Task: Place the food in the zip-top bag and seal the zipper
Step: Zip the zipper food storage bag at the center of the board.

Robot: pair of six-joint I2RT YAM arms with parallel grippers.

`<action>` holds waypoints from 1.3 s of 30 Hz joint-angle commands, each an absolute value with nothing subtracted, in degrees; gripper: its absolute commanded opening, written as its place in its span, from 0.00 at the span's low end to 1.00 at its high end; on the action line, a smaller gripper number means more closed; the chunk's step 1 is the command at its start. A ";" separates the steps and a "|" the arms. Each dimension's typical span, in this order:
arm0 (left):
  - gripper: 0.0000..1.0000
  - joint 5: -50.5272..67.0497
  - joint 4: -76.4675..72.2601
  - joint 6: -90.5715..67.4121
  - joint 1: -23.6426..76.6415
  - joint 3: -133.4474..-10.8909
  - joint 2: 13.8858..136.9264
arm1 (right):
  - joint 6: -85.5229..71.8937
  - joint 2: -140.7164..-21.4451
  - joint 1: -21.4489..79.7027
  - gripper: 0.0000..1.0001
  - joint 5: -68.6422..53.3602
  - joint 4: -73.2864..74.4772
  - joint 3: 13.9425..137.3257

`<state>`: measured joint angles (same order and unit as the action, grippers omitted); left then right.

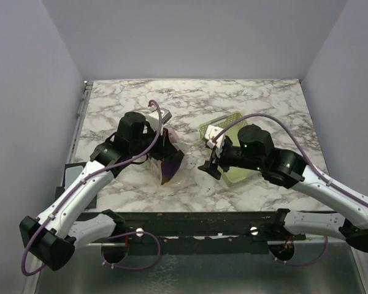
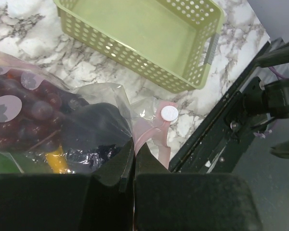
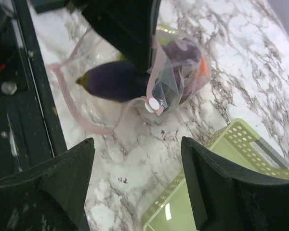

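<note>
The zip-top bag (image 2: pixel 111 103) lies on the marble between the arms, and the food is inside it: dark red grapes (image 2: pixel 24 113), a purple eggplant (image 2: pixel 94 132) and a yellow piece (image 2: pixel 56 161). My left gripper (image 2: pixel 134 154) is shut on the pink zipper (image 2: pixel 156 132) at the bag's mouth edge. From above, the left gripper (image 1: pixel 164 147) sits over the bag (image 1: pixel 170 166). My right gripper (image 3: pixel 137 166) stands open above bare marble, a little to the right of the bag (image 3: pixel 176 72), nothing between its fingers. The eggplant (image 3: pixel 113 79) shows through the plastic, and a loop of zipper (image 3: pixel 70 103) hangs loose.
An empty yellow-green mesh basket (image 1: pixel 230 131) stands right of the bag, partly under my right arm; its rim (image 3: pixel 216 139) lies just under the right finger. A black rail (image 1: pixel 190 223) runs along the table's near edge.
</note>
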<state>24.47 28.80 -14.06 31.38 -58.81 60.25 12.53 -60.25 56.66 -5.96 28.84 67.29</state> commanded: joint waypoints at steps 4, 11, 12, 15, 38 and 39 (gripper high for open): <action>0.00 30.22 34.32 -13.59 33.17 -59.83 57.22 | 33.58 -58.80 57.05 0.76 -16.11 26.18 60.20; 0.00 32.78 36.03 -14.50 33.40 -59.68 54.99 | 39.87 -58.37 58.14 0.72 -18.30 15.34 54.02; 0.00 33.45 36.23 -14.83 33.43 -59.72 54.87 | 40.35 -58.29 58.56 0.72 -18.04 13.33 53.05; 0.00 35.12 36.55 -15.41 33.48 -59.92 54.48 | 41.71 -58.61 60.40 0.70 -15.91 7.47 50.34; 0.00 37.68 37.00 -16.58 33.48 -61.00 54.07 | 42.88 -61.49 64.35 0.21 -11.64 -3.06 45.02; 0.00 37.25 37.09 -16.61 33.49 -61.00 53.91 | 42.83 -61.28 64.34 0.15 -11.30 -2.54 45.30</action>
<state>35.20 37.01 -15.66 33.12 -58.83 54.94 42.46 -61.45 63.81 -13.98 -2.02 45.23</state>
